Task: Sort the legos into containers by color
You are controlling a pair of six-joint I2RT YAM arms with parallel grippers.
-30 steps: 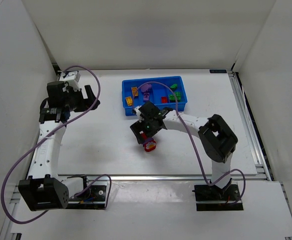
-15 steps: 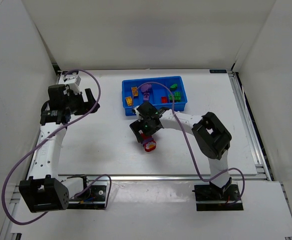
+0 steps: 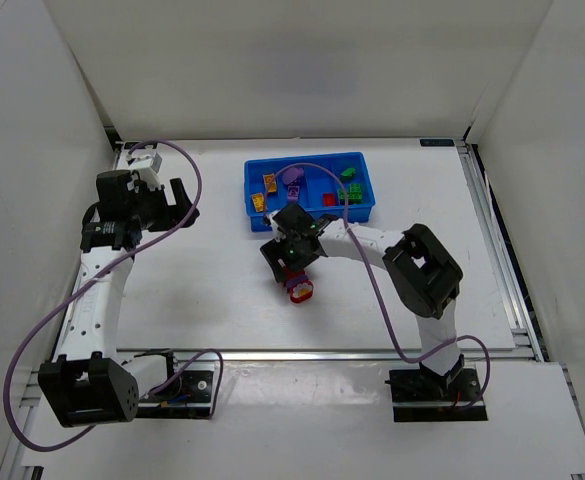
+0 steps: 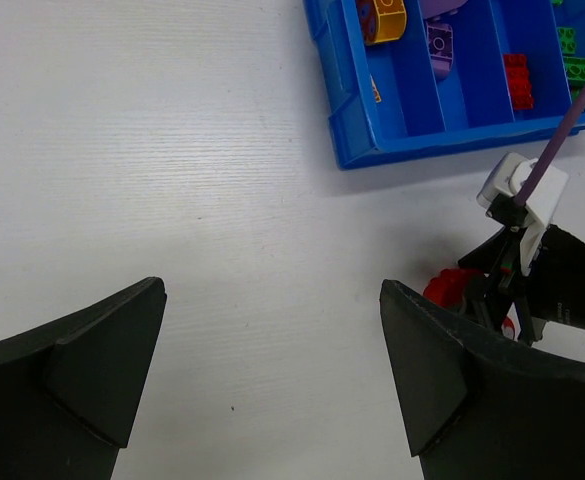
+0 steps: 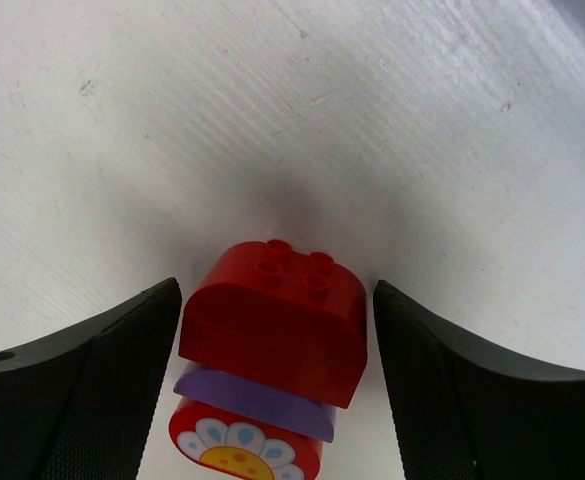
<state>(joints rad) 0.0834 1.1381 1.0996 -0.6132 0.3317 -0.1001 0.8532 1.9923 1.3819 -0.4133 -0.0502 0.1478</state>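
We see the right gripper low over the white table, on the near side of the shallow bright blue plastic tray and under its left half. Its two black fingers straddle a small stacked lego: a red rounded studded brick on top, a thin purple layer under it, and a red piece with a white flower print at the bottom. The stack sits on the table, outside the tray and apart from its near wall. The jaws are partly spread and set close to the brick. The left pad looks to be against the red side, and a thin sliver of table shows at the right pad. We cannot tell whether the brick is actually clamped.

The left gripper is off to the tray's left, well apart from it. Its jaws are spread wide, holding nothing and touching nothing, with bare table between the fingers.

Inside the tray, counting from its left end:
- Yellow-orange bricks lie in the first compartment.
- A purple brick is in the next compartment.
- A red brick comes after that.
- Green bricks are at the right end.

Thin blue dividers separate the compartments.
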